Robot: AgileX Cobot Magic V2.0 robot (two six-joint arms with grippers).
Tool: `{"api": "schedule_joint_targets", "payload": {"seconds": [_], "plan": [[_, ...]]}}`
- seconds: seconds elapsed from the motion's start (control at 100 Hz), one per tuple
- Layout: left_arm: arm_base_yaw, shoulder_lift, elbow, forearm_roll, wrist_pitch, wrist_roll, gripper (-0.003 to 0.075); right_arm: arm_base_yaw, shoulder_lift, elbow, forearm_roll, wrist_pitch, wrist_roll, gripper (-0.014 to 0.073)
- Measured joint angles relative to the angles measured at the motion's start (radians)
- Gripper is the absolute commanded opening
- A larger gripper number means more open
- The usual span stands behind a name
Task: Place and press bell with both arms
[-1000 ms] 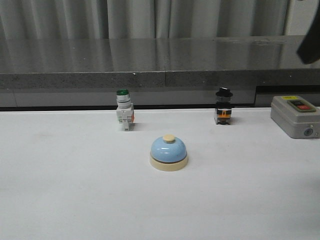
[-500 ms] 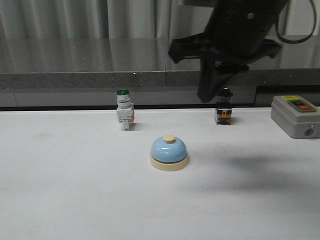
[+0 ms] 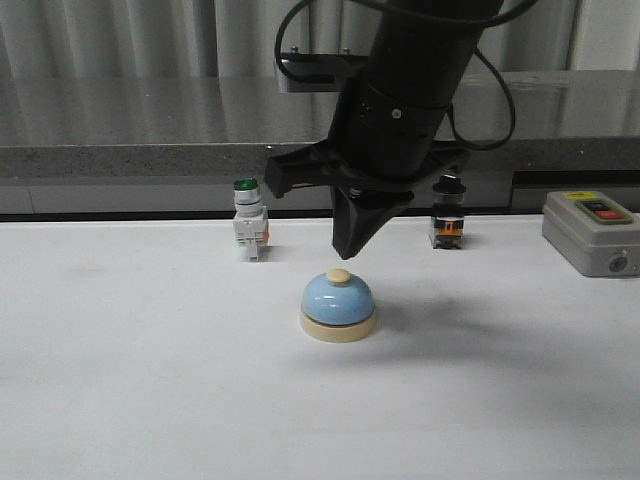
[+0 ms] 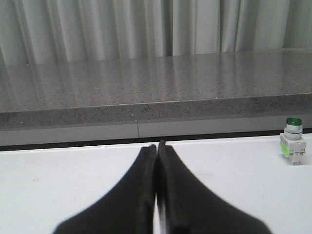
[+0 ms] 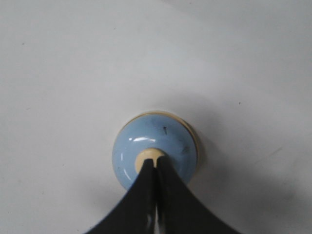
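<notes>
The right tool [image 3: 348,250] hangs point-down directly above the bell [image 3: 338,305], which sits on the desk [image 3: 150,400]. Behind and to the tool's left stands a pushbutton switch [image 3: 248,220]; behind and to its right stands a second switch [image 3: 447,215], partly hidden by the arm. Farther right, a control box [image 3: 590,232] rests at the desk's edge.

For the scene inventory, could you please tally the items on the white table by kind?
Call bell: 1, the light-blue bell
Pushbutton switches: 2, the green-capped switch and the black-capped switch
Grey control box: 1, the grey control box
Total: 4
</notes>
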Motion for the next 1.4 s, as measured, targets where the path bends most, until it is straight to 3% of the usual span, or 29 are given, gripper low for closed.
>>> {"api": "schedule_joint_targets", "payload": {"seconds": [0.95, 1.18, 1.4], "plan": [[0.000, 0.000, 0.000, 0.000, 0.000, 0.000, -0.0020, 0.000, 0.059, -0.013, 0.020, -0.018, 0.000, -0.0060], [0.000, 0.000, 0.000, 0.000, 0.000, 0.000, -0.0020, -0.011, -0.046, -0.011, 0.020, 0.009, 0.000, -0.0060], [0.000, 0.000, 0.000, 0.000, 0.000, 0.000, -0.0020, -0.093, -0.189, -0.005, 0.002, 0.034, 0.000, -0.0060]]}}
